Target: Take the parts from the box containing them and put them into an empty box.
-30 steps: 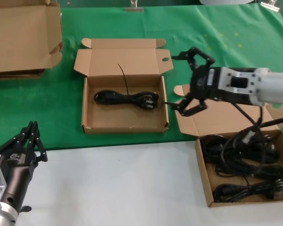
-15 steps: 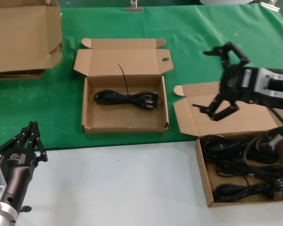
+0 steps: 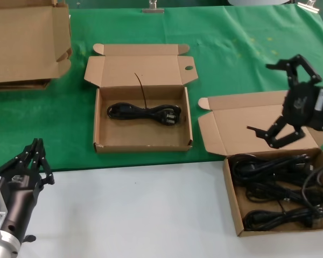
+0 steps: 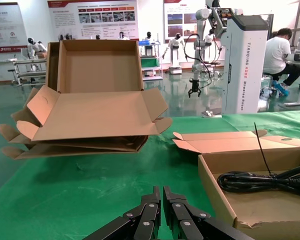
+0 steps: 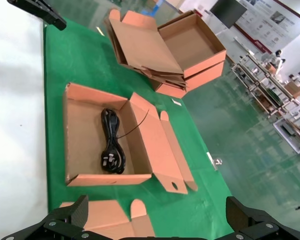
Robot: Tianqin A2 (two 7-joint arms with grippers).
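Fingers (image 3: 273,137) of right gripper (image 3: 285,101) wide apart, empty, just above full box (image 3: 232,191); left gripper (image 3: 35,161) clenched, parked.

- R gripper (image 3: 287,102): on robot's right side of the head view, held up in the air, nothing between the fingers.
- R fingers spread wide; upper finger (image 3: 290,63) points up and to robot's left, lower finger (image 3: 274,136) down and to robot's left.
- R wrist view: only two dark fingertips (image 5: 65,217) show, well apart.
- R forearm runs off the head view's right edge.
- L gripper (image 3: 36,156): parked low at near-left corner of head view, idle.
- L fingers (image 4: 149,212) pressed together, tips meeting, holding nothing.
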